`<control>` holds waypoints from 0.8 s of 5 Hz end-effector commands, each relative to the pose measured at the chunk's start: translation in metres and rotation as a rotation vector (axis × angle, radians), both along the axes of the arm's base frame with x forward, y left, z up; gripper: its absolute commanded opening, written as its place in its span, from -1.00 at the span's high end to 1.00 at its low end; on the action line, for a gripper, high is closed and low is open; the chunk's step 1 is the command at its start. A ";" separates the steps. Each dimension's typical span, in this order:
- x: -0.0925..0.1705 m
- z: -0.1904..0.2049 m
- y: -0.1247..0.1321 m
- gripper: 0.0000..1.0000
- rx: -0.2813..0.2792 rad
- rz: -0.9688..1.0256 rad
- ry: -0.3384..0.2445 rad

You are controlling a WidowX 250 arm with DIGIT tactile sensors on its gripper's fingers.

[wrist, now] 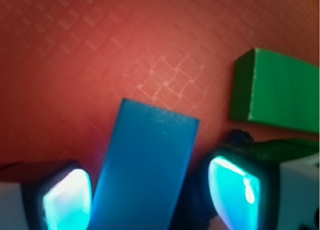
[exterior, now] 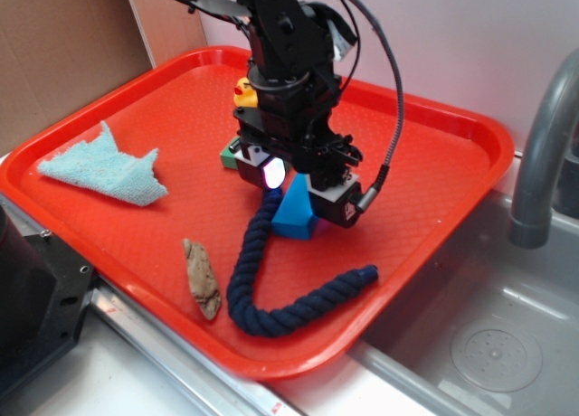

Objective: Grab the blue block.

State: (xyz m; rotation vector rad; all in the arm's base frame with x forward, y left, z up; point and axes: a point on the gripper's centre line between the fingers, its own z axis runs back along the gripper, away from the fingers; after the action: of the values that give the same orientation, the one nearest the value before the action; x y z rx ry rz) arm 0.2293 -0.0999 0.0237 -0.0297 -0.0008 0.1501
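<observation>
Exterior view evenly lit, sharp; soft shadow under the arm on the red tray [exterior: 434, 163]. Wrist view blurred, fingertip pads [wrist: 232, 187] glowing cyan.

On the tray [exterior: 434, 163], the block [exterior: 296, 215] sits mid-tray between the pincer [exterior: 294, 185] fingers, rope [exterior: 271, 289] toward the near edge.

The arm hides part of the yellow duck [exterior: 242, 91] and most of the green block [exterior: 230, 153]. The blue block [wrist: 145, 165] runs off the bottom of the wrist view. The green block also runs off that view's right edge. The glowing fingertips [wrist: 67, 200] look blurry.
</observation>
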 end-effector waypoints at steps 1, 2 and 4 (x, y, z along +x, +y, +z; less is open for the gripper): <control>0.017 -0.015 0.001 1.00 -0.004 0.049 0.084; 0.027 0.008 0.005 1.00 -0.001 0.063 0.059; 0.029 0.110 0.025 1.00 -0.013 0.083 -0.119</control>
State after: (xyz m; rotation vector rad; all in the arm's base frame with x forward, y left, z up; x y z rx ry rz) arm 0.2472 -0.0773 0.1147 -0.0272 -0.0586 0.2214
